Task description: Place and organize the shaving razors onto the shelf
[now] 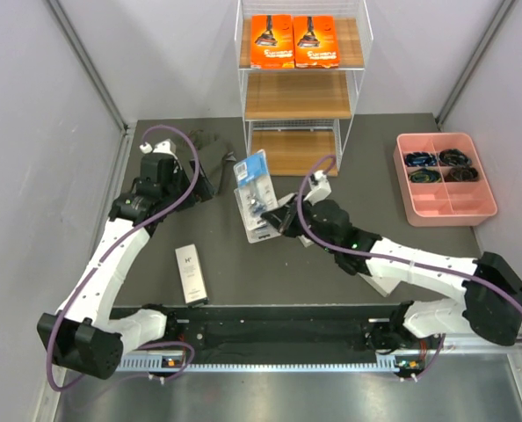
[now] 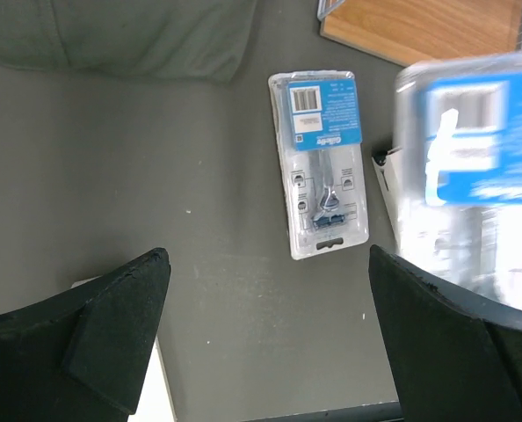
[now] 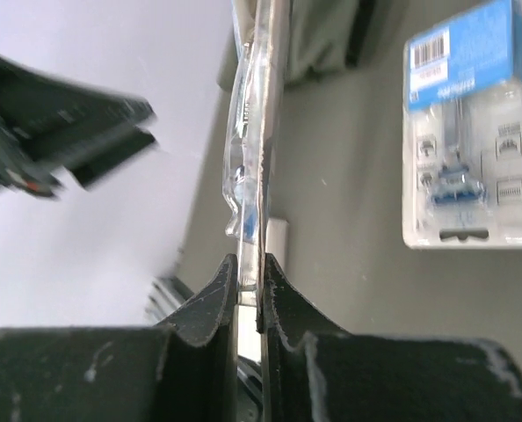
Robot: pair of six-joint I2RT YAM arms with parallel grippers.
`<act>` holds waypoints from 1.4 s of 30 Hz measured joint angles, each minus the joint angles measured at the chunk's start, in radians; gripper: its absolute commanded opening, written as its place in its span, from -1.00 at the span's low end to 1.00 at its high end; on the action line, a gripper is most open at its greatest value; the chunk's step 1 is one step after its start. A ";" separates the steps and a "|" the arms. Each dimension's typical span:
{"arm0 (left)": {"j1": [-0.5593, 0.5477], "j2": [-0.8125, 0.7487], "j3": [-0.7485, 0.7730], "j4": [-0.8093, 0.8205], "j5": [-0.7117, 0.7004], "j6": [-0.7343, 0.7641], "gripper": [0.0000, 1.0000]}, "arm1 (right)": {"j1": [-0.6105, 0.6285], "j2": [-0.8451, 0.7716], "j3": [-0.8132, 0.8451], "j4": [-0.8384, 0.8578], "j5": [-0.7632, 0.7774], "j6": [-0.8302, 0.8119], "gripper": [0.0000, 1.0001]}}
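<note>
- While my right tool (image 3: 248,281) is clenched on one edge of a blue-and-clear blister pack (image 3: 254,132), that pack stands on its thin side in my wrist view. It is pinched tight between both fingers (image 3: 206,303).
- From above, this held pack sits over the middle of the dark table (image 1: 375,158), in front of the shelf (image 1: 298,95) and short of its bottom tier.
- My left tool (image 2: 268,264) is released. Its two black fingers are spread wide with nothing between them, and they hang over bare table.
- A second blister pack (image 2: 322,163) lies flat on the table just beside the held one, on the side away from the shelf. Its blue barcode card faces up, and neither tool touches it.
- Two orange boxes (image 1: 271,41) sit side by side on the top wooden tier of the shelf.
- One slim white box (image 1: 191,274) lies flat on the table close to my left arm, well apart from both tools.
- A sliver of another white box (image 2: 386,176) shows beside the flat pack in my left wrist view, mostly hidden behind the blurred held pack.
- A pink tray (image 1: 445,207) rests on the right side of the table, well apart from the shelf, with dark items in its far compartments.
- A grey cloth (image 2: 129,35) lies on the table beyond my left tool, near the shelf's left foot.
</note>
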 measured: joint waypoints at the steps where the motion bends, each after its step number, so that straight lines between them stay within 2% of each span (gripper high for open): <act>1: 0.000 0.000 -0.004 0.000 0.000 0.000 0.98 | -0.024 -0.014 -0.018 0.030 -0.025 0.011 -1.00; 6: 0.000 -0.002 -0.034 -0.001 -0.003 0.002 0.98 | -0.126 -0.061 -0.093 0.196 -0.141 0.082 -1.00; 9: 0.000 -0.005 -0.042 -0.003 -0.003 0.002 0.98 | -0.185 -0.069 -0.165 0.355 -0.201 0.164 -1.00; 12: 0.000 -0.009 -0.043 -0.003 -0.003 0.002 0.98 | -0.238 -0.047 -0.212 0.482 -0.245 0.245 -1.00; 18: 0.000 -0.011 -0.043 -0.003 -0.003 0.010 0.98 | -0.270 0.026 -0.218 0.621 -0.294 0.331 -1.00; 27: 0.000 -0.012 -0.043 -0.003 -0.003 0.017 0.98 | -0.316 0.069 -0.171 0.658 -0.330 0.369 -1.00; 35: 0.000 -0.012 -0.047 -0.003 -0.003 0.019 0.98 | -0.400 0.186 -0.010 0.654 -0.362 0.386 -1.00; 42: 0.000 -0.012 -0.048 -0.003 -0.002 0.021 0.98 | -0.419 0.292 0.132 0.612 -0.371 0.403 -1.00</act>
